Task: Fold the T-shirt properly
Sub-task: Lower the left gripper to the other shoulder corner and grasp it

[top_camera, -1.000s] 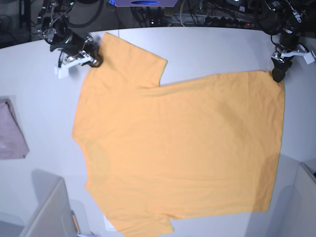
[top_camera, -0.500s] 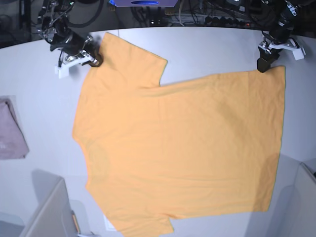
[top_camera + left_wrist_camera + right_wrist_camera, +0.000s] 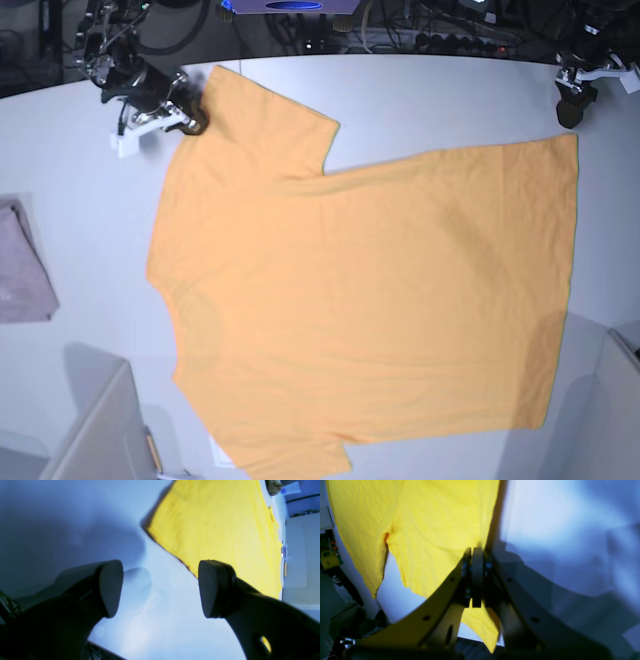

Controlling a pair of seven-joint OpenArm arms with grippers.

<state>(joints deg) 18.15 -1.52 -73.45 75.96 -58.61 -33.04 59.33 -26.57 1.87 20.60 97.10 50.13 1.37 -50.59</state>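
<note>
T-shirt (image 3: 360, 290) spread flat on bench (image 3: 80, 200).
Right gripper (image 3: 473, 580) clamped on sleeve edge as anchor; left gripper (image 3: 160, 590) agape, clear of hem corner.

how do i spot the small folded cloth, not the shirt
Start at the white table, mostly covered by the big light-orange T-shirt. Look past the shirt's left side to the table's left edge: the pinkish-mauve cloth lies there alone, clear of the shirt. It is far smaller, duller and partly cut off.
</note>
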